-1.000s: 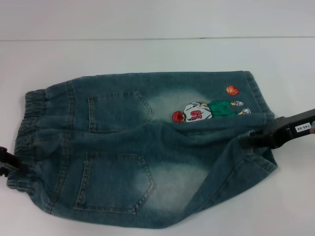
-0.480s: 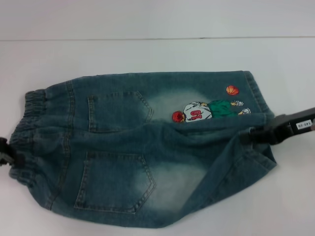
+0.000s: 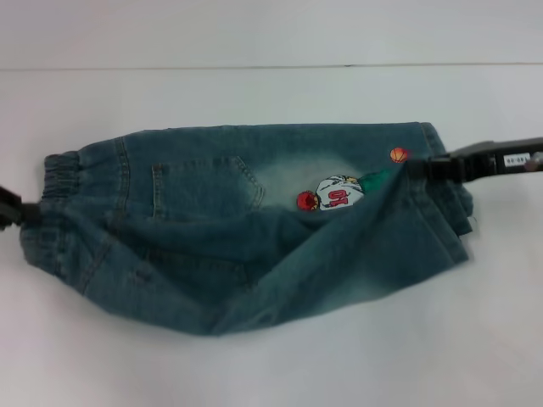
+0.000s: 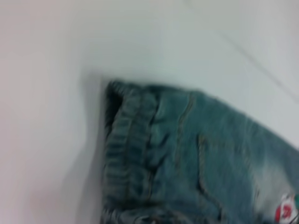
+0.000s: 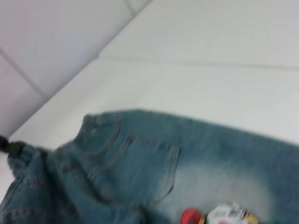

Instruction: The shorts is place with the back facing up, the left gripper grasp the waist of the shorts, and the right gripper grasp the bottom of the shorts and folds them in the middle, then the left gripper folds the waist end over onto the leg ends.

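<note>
The blue denim shorts [image 3: 254, 229] lie across the white table, back pocket [image 3: 204, 186] up, elastic waist [image 3: 59, 174] to the left and leg ends to the right. The near half is lifted and drawn over the far half, partly covering the cartoon print [image 3: 335, 193]. My left gripper [image 3: 21, 210] is shut on the near part of the waist at the left edge of the head view. My right gripper [image 3: 424, 168] is shut on the near leg's hem, raised over the far leg. The left wrist view shows the waistband [image 4: 126, 140]; the right wrist view shows the pocket [image 5: 140, 163].
The white table [image 3: 271, 365] stretches around the shorts on all sides. Its far edge [image 3: 271, 66] meets another white table top. The left gripper's dark tip [image 5: 9, 147] also shows in the right wrist view.
Both grippers have risen and moved toward the far side, carrying the near half of the shorts over the far half. The lower pocket has folded under and the print is partly covered.
</note>
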Controlling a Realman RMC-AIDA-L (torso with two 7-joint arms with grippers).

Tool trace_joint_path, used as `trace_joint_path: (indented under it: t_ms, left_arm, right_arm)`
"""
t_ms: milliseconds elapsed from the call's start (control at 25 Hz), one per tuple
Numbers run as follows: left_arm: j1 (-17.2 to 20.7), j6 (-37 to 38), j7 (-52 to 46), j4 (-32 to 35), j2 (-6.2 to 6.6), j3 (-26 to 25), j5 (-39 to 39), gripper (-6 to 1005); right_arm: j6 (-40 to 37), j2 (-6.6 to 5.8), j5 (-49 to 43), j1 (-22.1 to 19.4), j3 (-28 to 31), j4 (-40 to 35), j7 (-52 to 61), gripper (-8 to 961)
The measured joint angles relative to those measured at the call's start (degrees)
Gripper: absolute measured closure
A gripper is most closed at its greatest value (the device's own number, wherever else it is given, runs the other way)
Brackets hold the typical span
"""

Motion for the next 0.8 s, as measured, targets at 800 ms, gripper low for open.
trace_joint_path:
  t_ms: [800]
  left_arm:
    - [0.65, -18.33, 1.87, -7.96, -0.86, 0.17, -11.05, 950]
  right_arm:
    - [26.04, 5.01, 10.90, -1.52, -0.05, 4.53, -11.48, 938]
